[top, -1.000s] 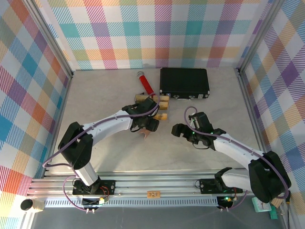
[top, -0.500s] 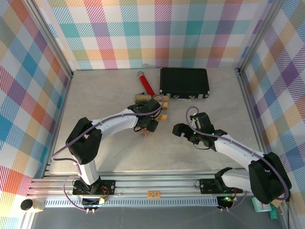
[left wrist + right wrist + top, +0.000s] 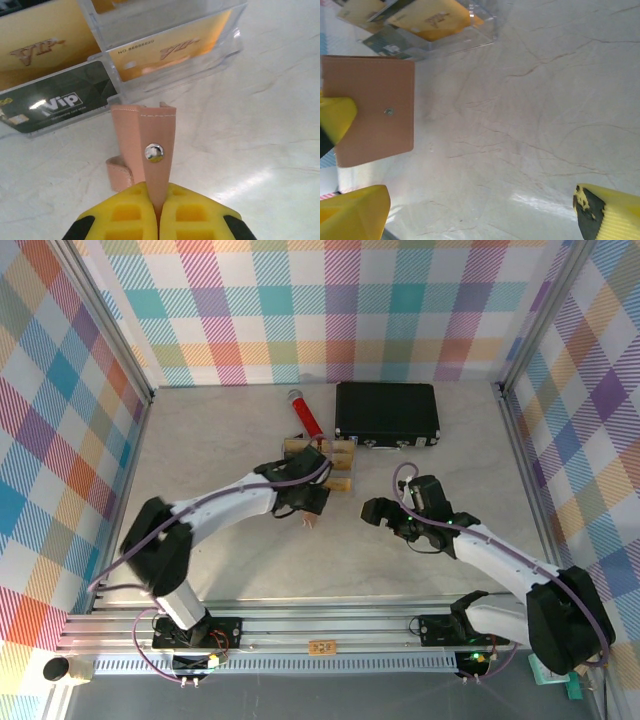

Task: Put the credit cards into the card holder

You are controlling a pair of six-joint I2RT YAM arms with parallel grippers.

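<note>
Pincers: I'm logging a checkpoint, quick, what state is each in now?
Left pincer: closed on the card holder.
Right pincer: open, holding nothing.

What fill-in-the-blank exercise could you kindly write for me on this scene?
1. The left gripper is shut on the ____.
2. The right gripper stands ____, holding nothing.
3. The credit cards lie in a clear plastic ____.
4. The big flat case is coloured ____.
Missing words: card holder; open; tray; black.
</note>
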